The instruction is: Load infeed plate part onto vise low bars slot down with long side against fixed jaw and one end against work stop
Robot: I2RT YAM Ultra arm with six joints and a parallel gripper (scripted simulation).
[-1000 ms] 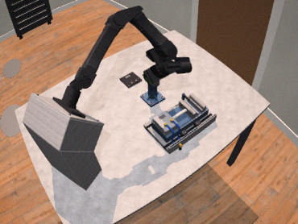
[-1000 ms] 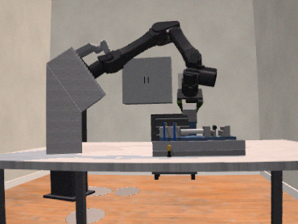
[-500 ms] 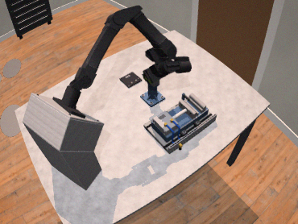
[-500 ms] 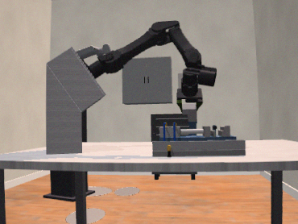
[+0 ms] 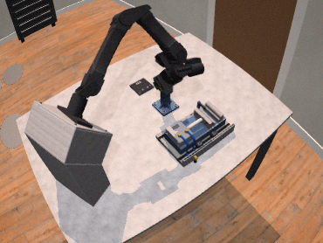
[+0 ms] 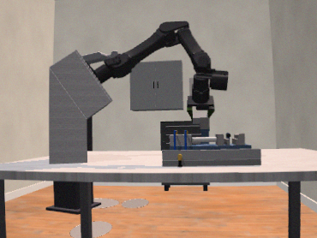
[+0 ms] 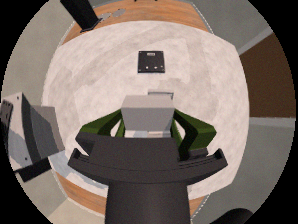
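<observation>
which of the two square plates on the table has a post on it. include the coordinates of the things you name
The blue plate [image 5: 174, 107]: a blue post [image 5: 165, 97] rises from it; the black plate [image 5: 140, 86] [image 7: 151, 60] has none.

arm: matte black, rounded segments | wrist motor housing: black cylinder | claw: green fingers, dark crossbar

part: plain light-grey block, being gripped and hanging outside the vise, its milled slot not showing clearly | vise: blue-bodied, lying on the table, standing open, its fixed jaw facing the rod-side jaw across a gap
</observation>
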